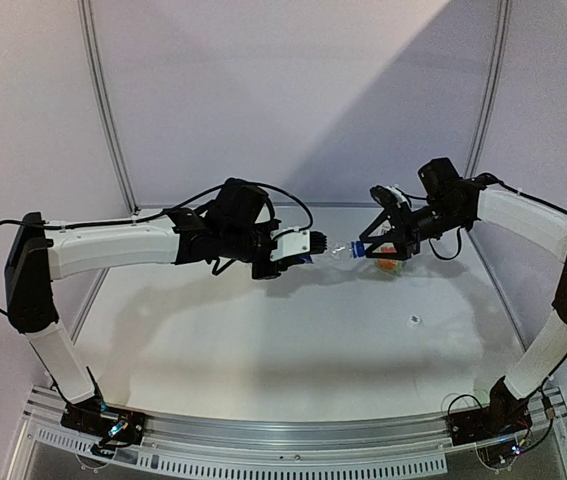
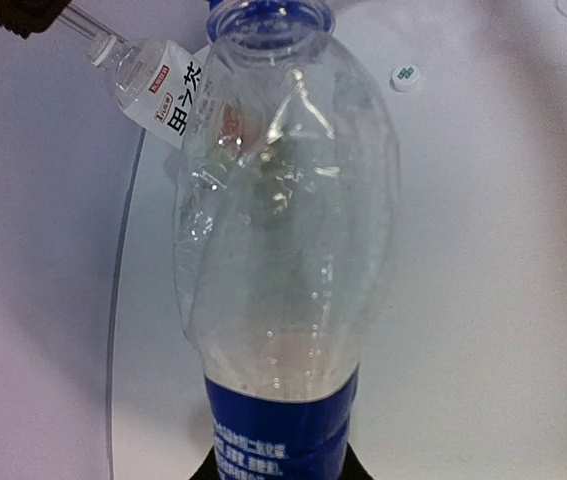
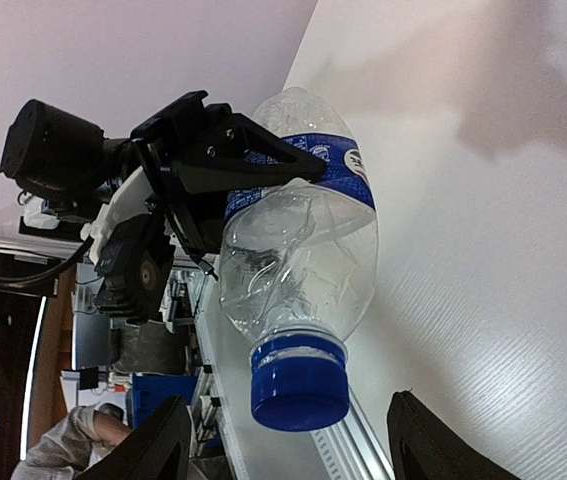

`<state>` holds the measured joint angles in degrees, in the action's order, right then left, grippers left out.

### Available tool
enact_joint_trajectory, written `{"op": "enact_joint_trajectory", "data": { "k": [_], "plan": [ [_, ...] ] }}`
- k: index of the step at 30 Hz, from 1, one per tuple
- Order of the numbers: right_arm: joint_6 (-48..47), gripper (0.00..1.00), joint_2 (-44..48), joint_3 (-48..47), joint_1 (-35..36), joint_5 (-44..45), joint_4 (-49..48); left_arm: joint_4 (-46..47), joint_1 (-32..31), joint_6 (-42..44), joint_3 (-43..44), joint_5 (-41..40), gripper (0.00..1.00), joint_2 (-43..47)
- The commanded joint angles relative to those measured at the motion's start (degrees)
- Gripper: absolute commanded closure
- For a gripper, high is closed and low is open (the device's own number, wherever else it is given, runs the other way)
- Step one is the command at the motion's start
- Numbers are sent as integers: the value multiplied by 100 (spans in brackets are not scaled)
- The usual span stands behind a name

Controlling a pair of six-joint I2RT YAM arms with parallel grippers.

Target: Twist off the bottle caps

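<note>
**A:** Left wrist view. Closest to your lens is the slim bottle [image 2: 283,250]. It is clear and crumpled, with its blue label at the lower edge and its neck pointing away from you.

**B:** What holds it?

**A:** Your left gripper [image 1: 315,244], clamped on the labelled part. The right wrist view shows its black fingers [image 3: 253,155] pressed onto the blue band. The bottle hangs above the table [image 1: 263,340], roughly level, with its neck toward your right arm.

**B:** And the blue cap?

**A:** The blue cap [image 3: 299,385] sits on that neck, just past a blue ring. Your right gripper [image 1: 365,247] brackets it with one finger on either side. The jaws are apart, and a gap shows between each finger and the cap (you are around it, not on it).

**B:** The second bottle?

**A:** The wider bottle [image 2: 158,85] stands on the table beyond the slim one. Its white label, with dark characters and a small red mark, faces your left gripper. From above you see only a patch of orange behind your right gripper. I cannot tell whether its neck carries a cap.

**B:** The white cap?

**A:** The white cap [image 1: 414,321] lies alone on the table on your right arm's side, well apart from both bottles.
</note>
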<state>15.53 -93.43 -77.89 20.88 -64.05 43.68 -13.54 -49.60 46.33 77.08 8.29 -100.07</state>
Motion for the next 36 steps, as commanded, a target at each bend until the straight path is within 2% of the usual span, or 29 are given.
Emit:
{"op": "enact_joint_trajectory", "data": {
  "k": [1, 8, 16, 20, 23, 26, 28, 29, 30, 32, 34, 36],
  "plan": [
    [706, 33, -203, 46, 3, -225, -484, 100, 39, 4, 70, -1, 100, 58],
    [752, 43, -326, 2, 1, -322, -534, 140, 39, -54, 70, -4, 100, 37],
    [281, 49, -264, 32, 3, -329, -152, 186, 39, -201, 121, -21, 100, -36],
    [233, 60, -263, 28, 2, -370, -168, 185, 39, -220, 122, -22, 100, -43],
    [147, 65, -264, -1, 3, -365, -183, 181, 39, -232, 114, -18, 100, -47],
    [-99, 77, -252, -159, 8, -261, -61, 185, 39, -255, 114, -3, 100, -46],
    [-797, 82, -223, -503, 76, 57, 500, 177, 39, -264, 114, 15, 100, -45],
    [-1442, 89, -209, -771, 165, 376, 935, 158, 39, -264, 110, 59, 100, -46],
    [-2559, 94, -202, -1035, 316, 835, 1369, 124, 39, -272, 102, 110, 100, -41],
    [-4008, 96, -44, -1264, 709, 1902, 1704, 125, 47, -185, 17, 242, 100, 1],
    [-5543, 96, 286, -863, 1057, 2834, 1397, 155, 47, -32, -108, 360, 100, 22],
    [-6611, 96, 897, -38, 1226, 3560, 337, 197, 47, 81, -155, 373, 100, 7]
  ]
}}
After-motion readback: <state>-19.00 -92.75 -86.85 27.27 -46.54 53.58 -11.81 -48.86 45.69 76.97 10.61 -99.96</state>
